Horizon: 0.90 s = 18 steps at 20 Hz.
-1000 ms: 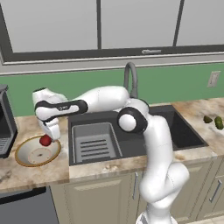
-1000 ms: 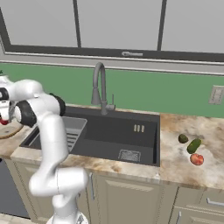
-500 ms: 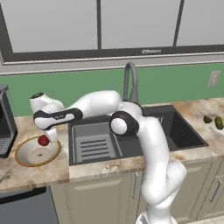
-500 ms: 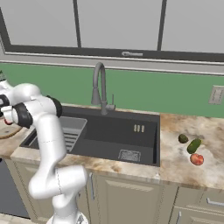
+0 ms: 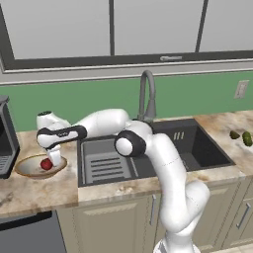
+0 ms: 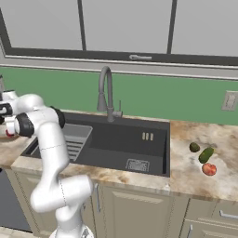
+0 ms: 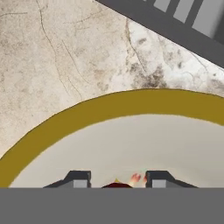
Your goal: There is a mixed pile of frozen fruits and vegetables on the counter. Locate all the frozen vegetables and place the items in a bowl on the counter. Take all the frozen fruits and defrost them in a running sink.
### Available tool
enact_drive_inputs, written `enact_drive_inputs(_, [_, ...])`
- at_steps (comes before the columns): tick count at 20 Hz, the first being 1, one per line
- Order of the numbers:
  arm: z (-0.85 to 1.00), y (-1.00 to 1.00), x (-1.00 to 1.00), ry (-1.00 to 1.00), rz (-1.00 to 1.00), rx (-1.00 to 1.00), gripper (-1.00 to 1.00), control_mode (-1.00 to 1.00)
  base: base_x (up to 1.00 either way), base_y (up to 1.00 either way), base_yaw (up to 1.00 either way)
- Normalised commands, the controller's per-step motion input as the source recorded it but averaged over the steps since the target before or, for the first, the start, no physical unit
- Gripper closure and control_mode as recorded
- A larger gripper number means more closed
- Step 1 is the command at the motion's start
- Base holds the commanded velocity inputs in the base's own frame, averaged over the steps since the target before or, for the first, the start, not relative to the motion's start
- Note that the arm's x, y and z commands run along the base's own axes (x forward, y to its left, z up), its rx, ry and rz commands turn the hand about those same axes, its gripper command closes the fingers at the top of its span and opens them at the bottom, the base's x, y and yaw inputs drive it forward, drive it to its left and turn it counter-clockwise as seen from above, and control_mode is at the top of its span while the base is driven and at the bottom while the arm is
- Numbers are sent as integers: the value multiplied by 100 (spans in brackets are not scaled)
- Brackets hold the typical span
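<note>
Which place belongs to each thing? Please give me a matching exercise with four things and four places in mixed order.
Things:
1. red item
2. bowl
3. faucet
4. green vegetable

Places:
A. behind the sink basin, at the green wall
B. on the counter right of the sink, beside a reddish fruit
C. inside the bowl, at the gripper fingertips
D. on the counter left of the sink

Pairs: 1-C, 2-D, 3-A, 4-B

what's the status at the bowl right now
Gripper open around red item, low in bowl. Three pieces on right counter. Nothing in the way.
</note>
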Motion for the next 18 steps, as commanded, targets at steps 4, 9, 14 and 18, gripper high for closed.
enact_drive_inputs(4, [-8,26,0,1,-14,-1,-100,-100,0,0,0])
enact_drive_inputs(9, [0,4,-2,0,-5,0,-100,-100,0,0,0])
enact_drive_inputs(14, [7,0,-20,-5,0,0,-100,-100,0,0,0])
enact_drive_inputs(18, [23,0,-27,-11,-2,0,-100,-100,0,0,0])
